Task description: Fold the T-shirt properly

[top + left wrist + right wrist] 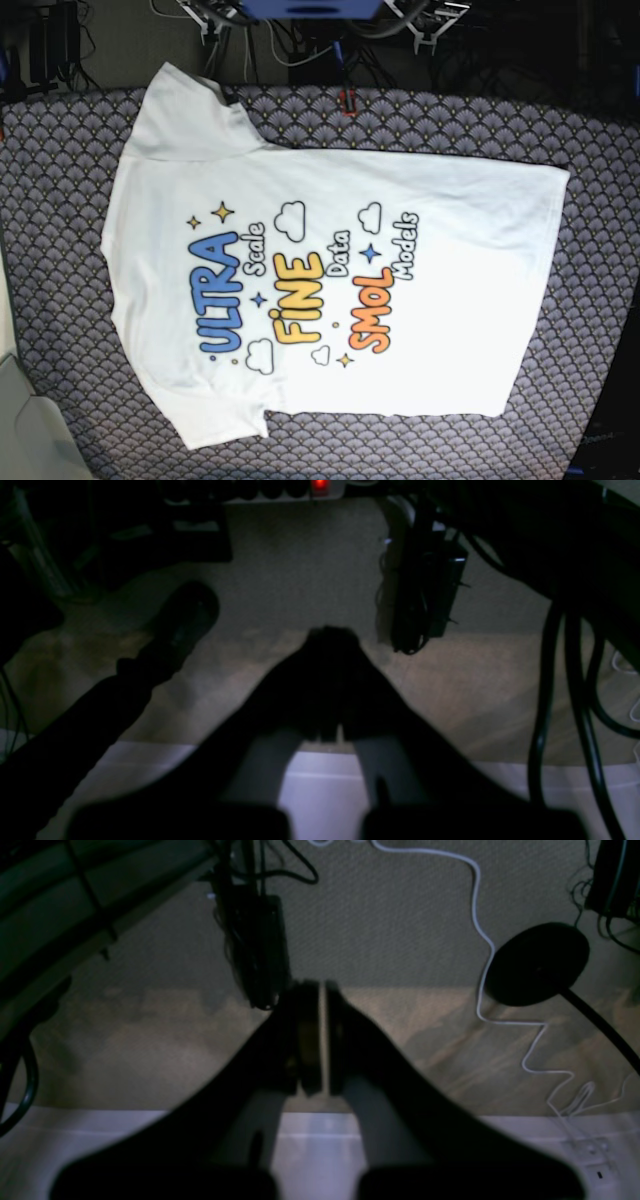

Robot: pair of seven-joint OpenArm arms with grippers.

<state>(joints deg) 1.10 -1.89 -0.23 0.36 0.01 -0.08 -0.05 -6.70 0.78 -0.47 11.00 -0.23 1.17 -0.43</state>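
Observation:
The T-shirt (450, 330) lies flat and spread out on the patterned table cover, print side up. Its neck is at the left, its hem at the right, and one sleeve points to the top left, the other to the bottom left. My left gripper shows at the top edge of the base view. In the left wrist view my left gripper (332, 636) hangs over dim floor, its dark fingers shut with nothing between them. My right gripper (322, 990) also hangs over the floor, shut and holding nothing, with only a thin slit showing between the fingers. No shirt appears in either wrist view.
The cover with a dark scale pattern (600, 200) reaches past the shirt on all sides. Robot mounts and cables (310, 15) sit at the far edge. On the floor are a shoe (185, 612), a power strip with a red light (320, 485), black cables (575, 690), a white cable (482, 945) and a round black stand base (537, 962).

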